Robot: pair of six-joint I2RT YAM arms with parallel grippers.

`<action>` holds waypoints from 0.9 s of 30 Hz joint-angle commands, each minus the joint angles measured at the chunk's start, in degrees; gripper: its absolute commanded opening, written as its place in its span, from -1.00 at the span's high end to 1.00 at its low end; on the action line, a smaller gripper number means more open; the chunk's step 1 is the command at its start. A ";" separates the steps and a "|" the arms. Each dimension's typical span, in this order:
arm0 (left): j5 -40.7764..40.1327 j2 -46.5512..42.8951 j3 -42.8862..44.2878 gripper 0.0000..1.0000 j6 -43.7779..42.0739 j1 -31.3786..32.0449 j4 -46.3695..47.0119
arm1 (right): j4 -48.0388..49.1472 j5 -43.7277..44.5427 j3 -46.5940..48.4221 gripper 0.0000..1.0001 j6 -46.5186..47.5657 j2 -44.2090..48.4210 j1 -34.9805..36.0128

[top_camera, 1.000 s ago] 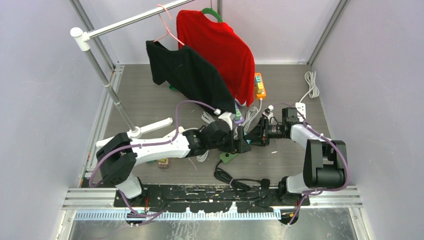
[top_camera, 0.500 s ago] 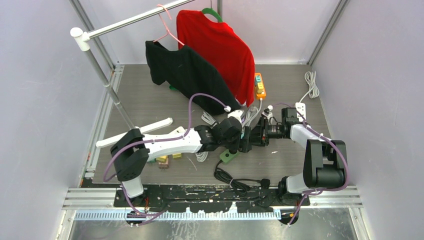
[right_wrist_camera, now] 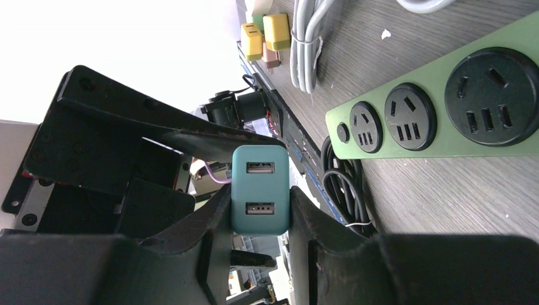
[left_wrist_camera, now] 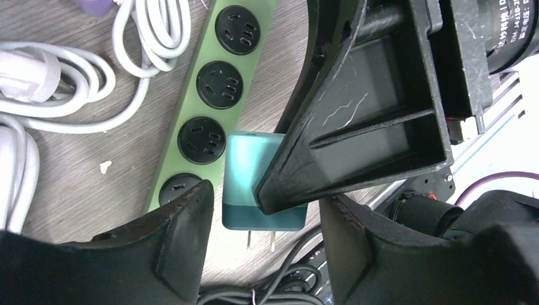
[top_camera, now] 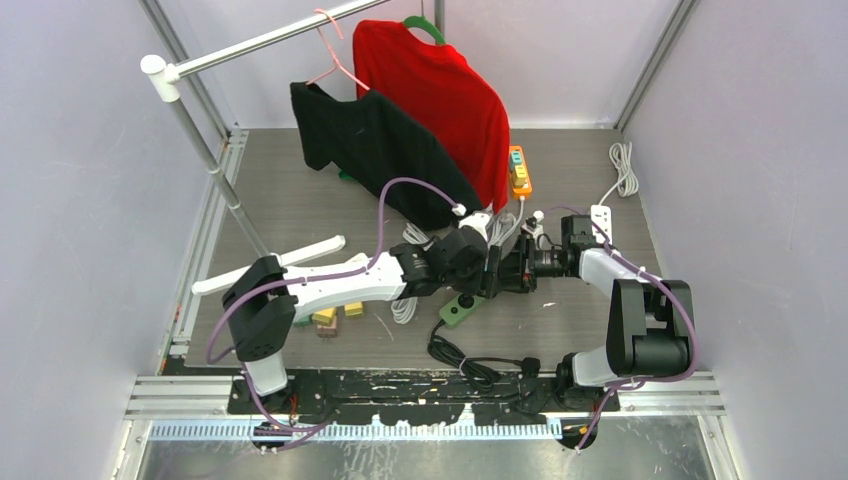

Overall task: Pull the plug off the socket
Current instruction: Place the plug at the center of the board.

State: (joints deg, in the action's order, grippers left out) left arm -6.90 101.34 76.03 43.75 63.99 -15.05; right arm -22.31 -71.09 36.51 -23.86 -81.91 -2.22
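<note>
Power strip: flat on surface. Plug: just beside strip's end, prongs clear of sockets, between right hand fingers. Left hand: straddling plug. Cords: left of strip. Shirts: behind strip, on rail.

We are holding our left arm stretched low toward three o'clock, the left tool at its end with fingers standing apart. We are bending our right arm back toward nine o'clock, the right tool facing the left tool head-on, its fingers clamping the teal plug. The left fingers are flanking the right tool's tip.
</note>
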 commanded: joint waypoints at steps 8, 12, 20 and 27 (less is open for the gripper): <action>1.53 0.94 2.33 0.97 -1.58 -1.44 -1.23 | 0.05 -2.68 0.09 0.62 2.14 0.00 0.72; 0.96 -0.68 0.22 1.00 -1.47 -1.57 -1.70 | -2.49 -2.63 0.69 0.16 4.96 -0.01 0.74; -1.22 -7.42 -7.82 1.00 -0.76 -1.69 -1.01 | -8.37 -3.23 2.90 -0.52 13.56 0.13 0.44; -4.83 -15.88 -17.13 1.00 2.37 -3.30 -3.76 | -8.30 -4.29 3.46 -0.55 13.92 -0.61 -3.37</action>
State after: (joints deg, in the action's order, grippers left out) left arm -7.99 92.16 62.33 43.59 61.89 -18.13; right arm -29.65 -72.75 37.78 -12.05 -82.17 -3.29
